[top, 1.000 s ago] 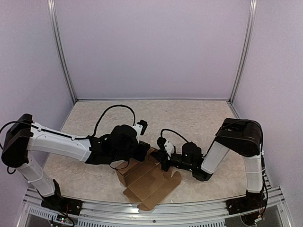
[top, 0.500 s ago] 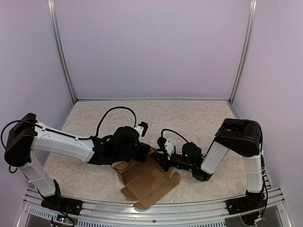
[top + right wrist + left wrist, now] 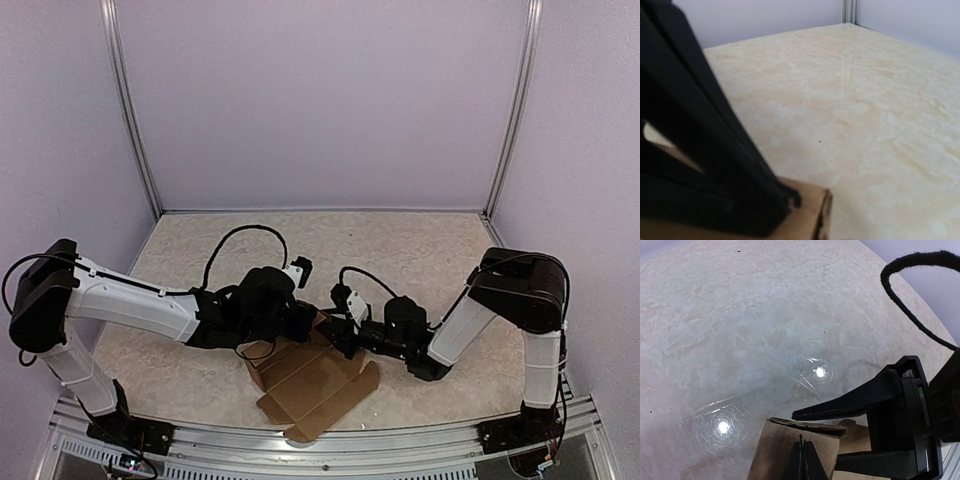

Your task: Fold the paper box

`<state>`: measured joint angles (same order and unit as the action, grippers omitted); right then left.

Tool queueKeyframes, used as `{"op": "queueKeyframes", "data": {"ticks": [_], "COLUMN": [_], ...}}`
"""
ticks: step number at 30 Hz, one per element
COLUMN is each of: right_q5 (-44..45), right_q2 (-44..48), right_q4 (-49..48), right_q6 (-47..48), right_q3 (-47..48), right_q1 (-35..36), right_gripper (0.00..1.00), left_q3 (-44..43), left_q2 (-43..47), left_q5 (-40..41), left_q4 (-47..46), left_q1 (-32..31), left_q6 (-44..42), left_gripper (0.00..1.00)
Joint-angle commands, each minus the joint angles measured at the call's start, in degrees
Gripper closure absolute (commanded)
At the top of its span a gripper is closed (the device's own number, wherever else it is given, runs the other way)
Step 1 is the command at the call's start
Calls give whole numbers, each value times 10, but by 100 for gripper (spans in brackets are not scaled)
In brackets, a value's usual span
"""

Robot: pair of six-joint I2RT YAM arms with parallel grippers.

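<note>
Half-folded near the near edge of the marbled bench (image 3: 420, 250), flaps splayed nearward, brown paper box (image 3: 318, 388), met at its far raised edge by left end effector (image 3: 312, 322) from the left and right end effector (image 3: 336, 336) from the right, both low.

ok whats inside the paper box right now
Only bare brown cardboard shows inside the paper box; nothing lies in the part that is open to view. The left hand and right hand cover its far end, so that bit cannot be seen.
</note>
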<state>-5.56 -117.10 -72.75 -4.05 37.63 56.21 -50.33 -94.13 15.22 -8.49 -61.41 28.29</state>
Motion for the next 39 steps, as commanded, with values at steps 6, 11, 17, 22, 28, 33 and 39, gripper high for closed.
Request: {"op": "queueKeyframes", "data": {"ticks": [6,11,17,22,28,33,39], "right_q5": [72,87,91,97,114,124,126], "right_q2": [-4,-14,-29,-43,-58,-71,-75], "right_q4": [37,26,20,14,10,8,-5], "right_q6": [-2,-12,-23,-27,-31,-29,-24], "right_q3": [6,3,9,19,36,52,47], "right_q1": [27,27,28,31,34,37,40], "right_gripper": [66,68,71,72,80,100,100], "left_q3": [-3,3,4,3,0,-3,-4], "left_q2": [-4,-2,1,3,3,4,20], "left_q5": [2,-1,1,1,-3,-5,5], "left_q4": [13,9,8,8,9,9,17], "left_q1": [4,4,3,4,3,3,5], "left_q6": [7,10,11,11,12,14,18], "left_gripper": [100,100,100,100,100,100,98]}}
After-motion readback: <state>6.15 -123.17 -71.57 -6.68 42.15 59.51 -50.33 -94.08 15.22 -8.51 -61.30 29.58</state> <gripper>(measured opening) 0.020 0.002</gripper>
